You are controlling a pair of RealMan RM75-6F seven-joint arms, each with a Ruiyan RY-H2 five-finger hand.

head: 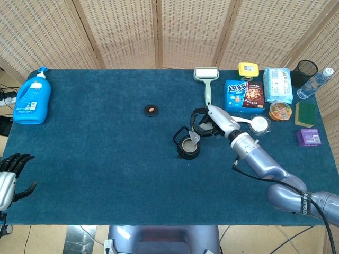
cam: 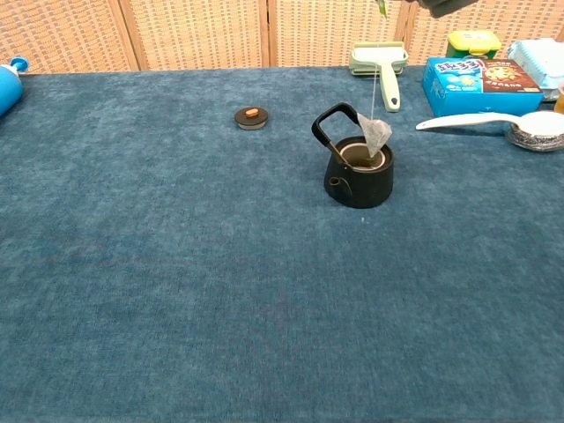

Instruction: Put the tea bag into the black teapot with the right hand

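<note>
Above the black teapot (cam: 360,176), right robot hand (head: 207,121) pinching string, tea bag (cam: 374,134) dangling over rim

Staged lab workspace, blue cloth table (head: 106,159), woven screens (head: 116,32), assorted groceries

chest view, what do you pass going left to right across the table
blue bottle → small round lid → black teapot → blue snack box → white spoon
</note>
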